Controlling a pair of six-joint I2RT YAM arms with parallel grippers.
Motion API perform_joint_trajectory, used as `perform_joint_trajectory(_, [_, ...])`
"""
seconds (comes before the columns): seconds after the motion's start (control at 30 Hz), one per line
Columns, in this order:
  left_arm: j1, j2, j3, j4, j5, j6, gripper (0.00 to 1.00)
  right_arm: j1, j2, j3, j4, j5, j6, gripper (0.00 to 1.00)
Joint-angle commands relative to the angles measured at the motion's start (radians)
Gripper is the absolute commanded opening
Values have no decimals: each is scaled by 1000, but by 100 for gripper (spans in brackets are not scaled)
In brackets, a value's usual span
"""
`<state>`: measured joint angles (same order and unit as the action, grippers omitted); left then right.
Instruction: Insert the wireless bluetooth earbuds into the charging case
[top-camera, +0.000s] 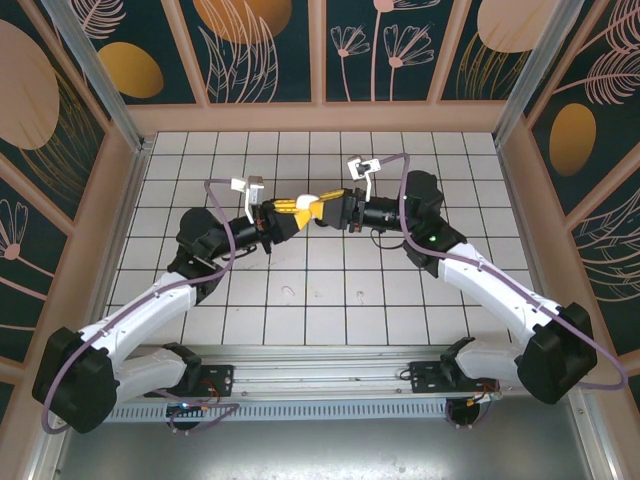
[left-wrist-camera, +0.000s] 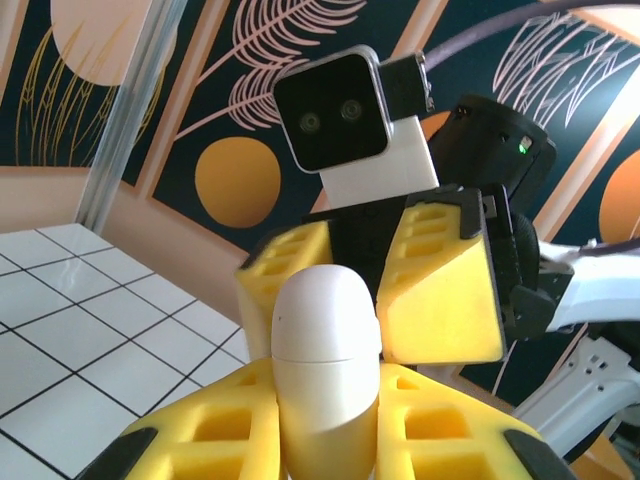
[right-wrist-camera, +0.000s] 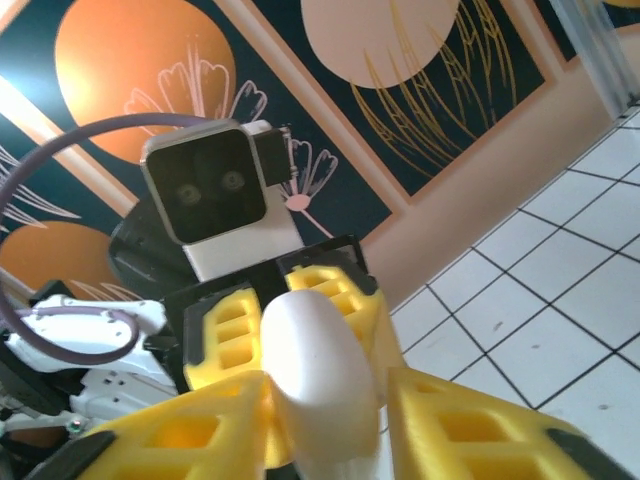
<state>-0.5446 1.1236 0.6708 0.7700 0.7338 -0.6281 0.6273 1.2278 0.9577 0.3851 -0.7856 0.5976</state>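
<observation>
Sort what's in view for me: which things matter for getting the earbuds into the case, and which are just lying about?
Job: charging case, gripped by left gripper; faint whitish speck on the tiles, perhaps earbuds.
Lying about: tiled table; patterned walls.

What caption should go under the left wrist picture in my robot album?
Closed white charging case clamped in the left gripper's yellow fingers, right gripper opening around its far end.

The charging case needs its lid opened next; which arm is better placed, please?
Probably right: the left gripper clamps the charging case below its seam, and the lid end faces the right gripper.
</observation>
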Motion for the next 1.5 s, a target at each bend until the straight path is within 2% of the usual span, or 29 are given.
perform_joint_trajectory(0.0, [-9, -31, -3, -16, 68, 132, 3, 0, 22, 65, -86, 97, -20, 42])
perform_joint_trajectory(0.03, [-9, -37, -10, -5, 86, 160, 0, 0, 33, 81, -122, 112, -27, 43])
perform_joint_trajectory(0.17, [-9, -46, -41, 100, 107, 156, 0, -1, 46, 65, -164, 144, -41, 45])
perform_joint_trajectory(0.37, [-8, -53, -48, 108, 148, 164, 0, -4, 9, 40, -223, 258, -14, 49])
perform_joint_trajectory(0.63, [-8, -112, -49, -77, 64, 261, 0, -4, -64, 45, -302, 369, 44, 55])
perform_joint_trajectory(0.8, [-9, -121, -72, -130, 13, 292, 0, -9, -151, 61, -493, 503, 44, 58])
perform_joint_trajectory(0.93, [-8, -126, -126, -150, -53, 314, 0, -19, -204, 44, -727, 601, 80, 58])
perform_joint_trajectory(1.23, [-9, -218, -279, -111, -264, 219, 0, -28, -285, -159, -904, 570, 28, 48])
perform_joint_trajectory(1.47, [-20, -266, -291, -159, -304, 167, 0, -26, -278, -249, -909, 542, -37, 46])
